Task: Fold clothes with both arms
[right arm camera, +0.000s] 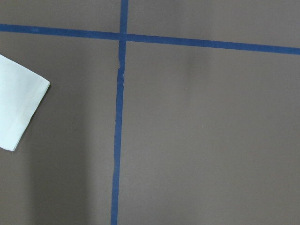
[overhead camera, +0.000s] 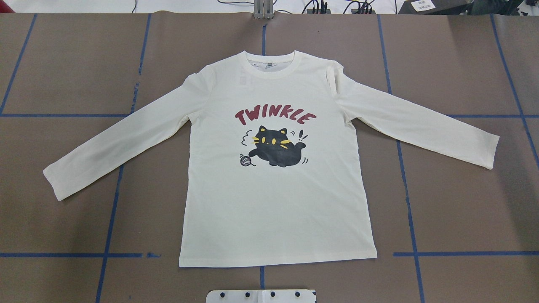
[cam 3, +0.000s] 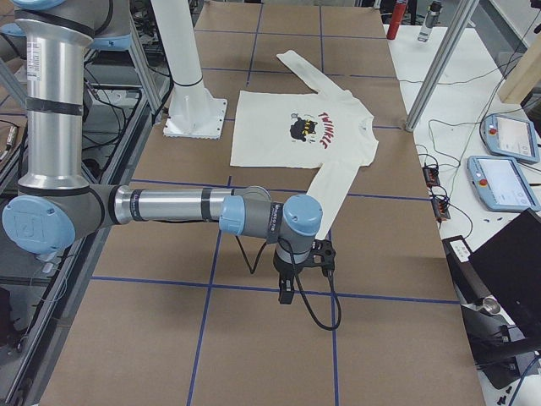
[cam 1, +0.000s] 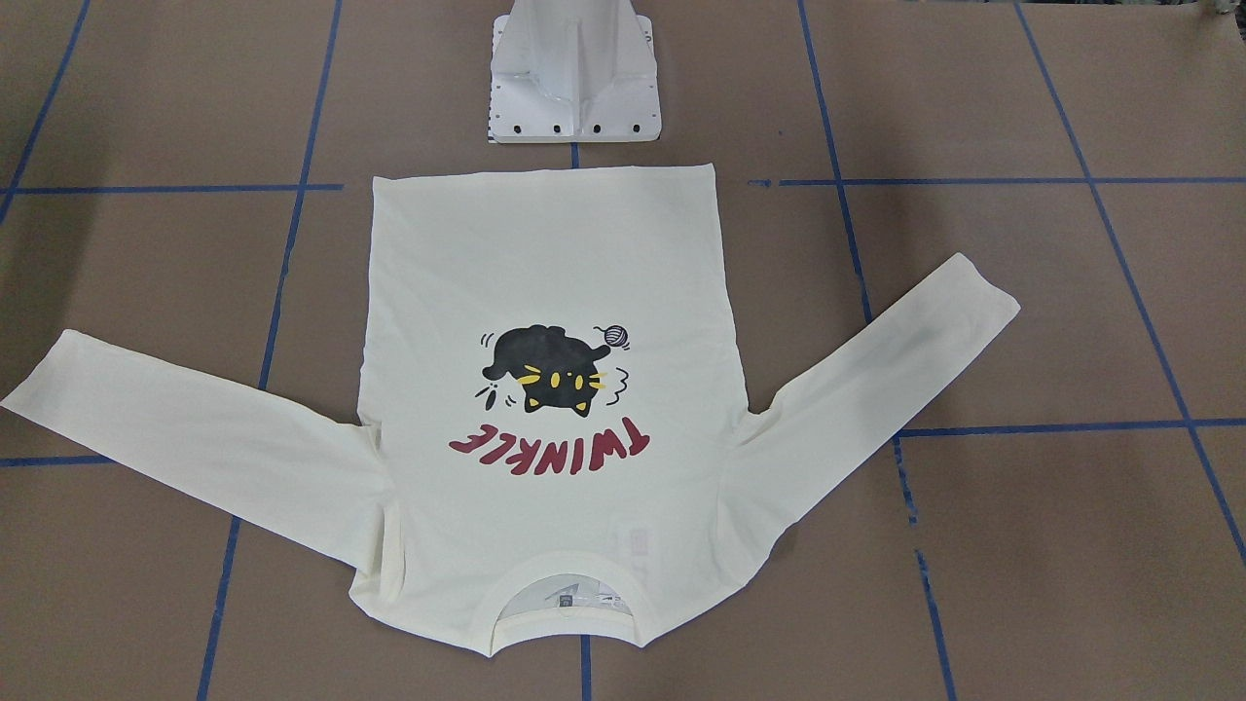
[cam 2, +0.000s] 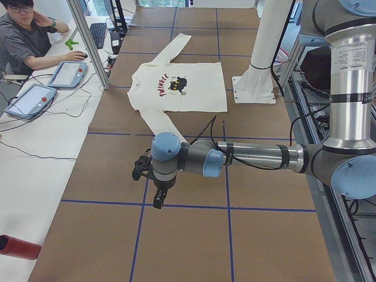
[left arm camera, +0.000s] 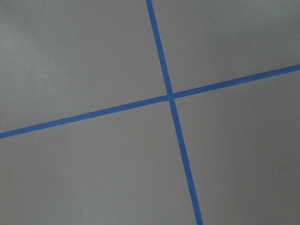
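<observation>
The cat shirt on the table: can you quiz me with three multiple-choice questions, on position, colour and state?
1. Relative to the white base, the collar of the shirt lies: A nearest B farthest C beside.
2. The word TWINKLE is: A red B blue C green.
3. The shirt is: A folded B bunched C spread flat, sleeves out.
1 B: the hem faces the base. 2 A: red letters. 3 C: body and sleeves lie open.
</observation>
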Available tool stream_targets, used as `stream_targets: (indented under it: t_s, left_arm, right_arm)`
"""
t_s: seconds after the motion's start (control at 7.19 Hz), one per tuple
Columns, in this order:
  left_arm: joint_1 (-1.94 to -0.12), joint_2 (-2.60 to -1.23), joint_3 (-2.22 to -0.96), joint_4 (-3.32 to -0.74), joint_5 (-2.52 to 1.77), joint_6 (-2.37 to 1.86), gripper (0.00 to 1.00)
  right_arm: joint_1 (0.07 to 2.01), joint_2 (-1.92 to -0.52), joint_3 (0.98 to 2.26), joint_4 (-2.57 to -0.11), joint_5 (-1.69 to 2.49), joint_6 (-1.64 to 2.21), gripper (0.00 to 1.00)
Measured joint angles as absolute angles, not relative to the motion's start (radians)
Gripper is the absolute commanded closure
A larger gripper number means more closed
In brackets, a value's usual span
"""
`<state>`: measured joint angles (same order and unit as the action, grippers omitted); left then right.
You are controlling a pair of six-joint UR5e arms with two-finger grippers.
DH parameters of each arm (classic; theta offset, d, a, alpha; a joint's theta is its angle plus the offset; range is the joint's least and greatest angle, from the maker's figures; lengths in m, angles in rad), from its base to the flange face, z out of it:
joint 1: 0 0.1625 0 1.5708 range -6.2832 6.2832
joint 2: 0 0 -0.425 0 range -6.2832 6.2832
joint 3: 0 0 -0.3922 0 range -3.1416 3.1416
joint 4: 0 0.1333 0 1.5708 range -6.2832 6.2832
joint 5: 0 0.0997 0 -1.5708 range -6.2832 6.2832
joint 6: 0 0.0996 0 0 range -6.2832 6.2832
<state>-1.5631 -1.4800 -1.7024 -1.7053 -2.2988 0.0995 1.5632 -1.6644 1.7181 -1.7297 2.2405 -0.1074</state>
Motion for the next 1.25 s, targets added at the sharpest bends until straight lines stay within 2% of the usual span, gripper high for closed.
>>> stream_targets:
  t_s: [0.7,1.25]
  left_arm:
    - [-1.559,-1.482,-1.704,-1.761,-2.292,0.099,0.0]
    - [-1.537,-1.511,-1.682,-2.042,-2.173,0.092,0.0]
  right_arm:
    - [1.529,-1.661,1.724,-1.708,2.24,-0.108,0.0]
    - [1.447,-1.598,1.691,-1.332,2.228,-0.1,0.0]
